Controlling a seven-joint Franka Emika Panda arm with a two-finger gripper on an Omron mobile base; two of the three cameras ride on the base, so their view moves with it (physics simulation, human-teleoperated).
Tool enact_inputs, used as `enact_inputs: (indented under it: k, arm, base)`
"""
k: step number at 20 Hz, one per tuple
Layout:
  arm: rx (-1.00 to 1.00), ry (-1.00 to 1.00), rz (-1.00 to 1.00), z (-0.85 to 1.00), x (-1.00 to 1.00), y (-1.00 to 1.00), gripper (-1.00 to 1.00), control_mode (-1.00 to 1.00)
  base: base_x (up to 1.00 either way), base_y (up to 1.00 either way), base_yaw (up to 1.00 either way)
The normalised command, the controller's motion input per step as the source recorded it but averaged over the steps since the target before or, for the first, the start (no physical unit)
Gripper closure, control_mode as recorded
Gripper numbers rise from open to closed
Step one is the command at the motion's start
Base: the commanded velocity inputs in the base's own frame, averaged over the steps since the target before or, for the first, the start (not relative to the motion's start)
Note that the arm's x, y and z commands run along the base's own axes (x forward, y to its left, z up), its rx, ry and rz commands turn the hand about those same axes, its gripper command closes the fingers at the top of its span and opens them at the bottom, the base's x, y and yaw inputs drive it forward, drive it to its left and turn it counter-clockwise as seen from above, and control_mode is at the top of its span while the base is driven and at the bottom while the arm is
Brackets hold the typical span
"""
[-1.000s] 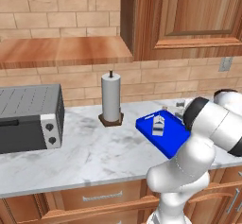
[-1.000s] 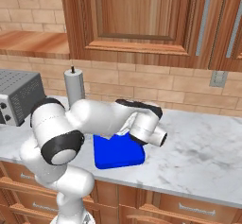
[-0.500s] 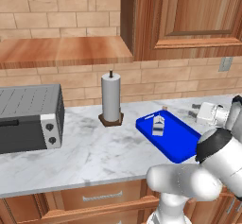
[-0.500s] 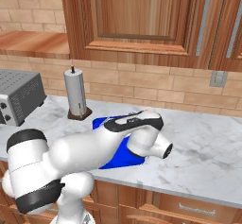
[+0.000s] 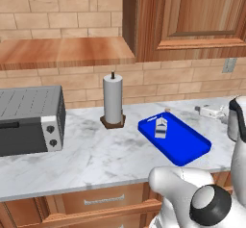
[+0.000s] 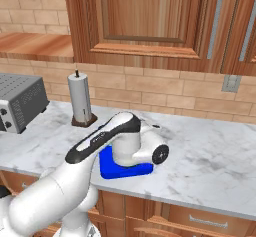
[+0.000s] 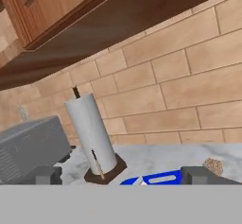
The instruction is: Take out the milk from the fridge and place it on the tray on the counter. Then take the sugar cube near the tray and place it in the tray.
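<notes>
Because each camera covers the marble surface (image 5: 96, 159) from a different side, their contents differ. From left to right, the left base view shows one grey toaster oven (image 5: 30, 121), one upright paper-towel roll (image 5: 113, 99) on a brown base, and one blue tray (image 5: 180, 140) lying flat. One milk carton (image 5: 161, 127) stands upright inside the tray, toward its far end. One sugar cube (image 5: 167, 109) sits on the surface just beyond the tray's far edge, apart from it. The small white shape near the wall at the right is the arm's own gripper.

In the right base view the arm (image 6: 107, 141) crosses in front of the tray, so the milk carton is hidden and one corner of the tray shows beneath the wrist. The arm reaches out low from the lower left, with the wrist bent over the tray.

The hand view looks along the surface toward the brick wall (image 7: 179, 86). It shows the toaster oven, the paper-towel roll, the tray's far edge and the sugar cube at the lower right. The tool (image 7: 125, 175) stands spread wide, with one fingertip (image 7: 46, 175) at each side, and pinches nothing.
</notes>
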Motion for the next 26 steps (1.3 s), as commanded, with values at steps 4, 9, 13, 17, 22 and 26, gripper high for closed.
enact_inputs:
  k: [4, 9, 13, 17, 22, 26]
  arm:
    - [-0.01, 0.25, -0.22, 0.00, -0.14, 0.01, -1.00, -1.00]
    - [-0.03, 0.34, -0.18, 0.19, -0.03, 0.01, -1.00, -1.00]
    - [-0.03, 0.33, -0.17, 0.19, -0.11, 0.00, -1.00, -1.00]
    - [-0.12, 0.10, -0.11, 0.01, -0.13, 0.00, -1.00, -1.00]
    - [-0.14, 0.26, -0.10, 0.00, -0.03, 0.01, -1.00, -1.00]
    - [-0.18, 0.14, -0.05, 0.00, -0.09, 0.00, -1.00, -1.00]
  base:
    - [0.00, 0.00, 0.00]
    - [0.00, 0.00, 0.00]
    - [0.00, 0.00, 0.00]
    - [0.00, 0.00, 0.00]
    - [0.00, 0.00, 0.00]
    - [0.00, 0.00, 0.00]
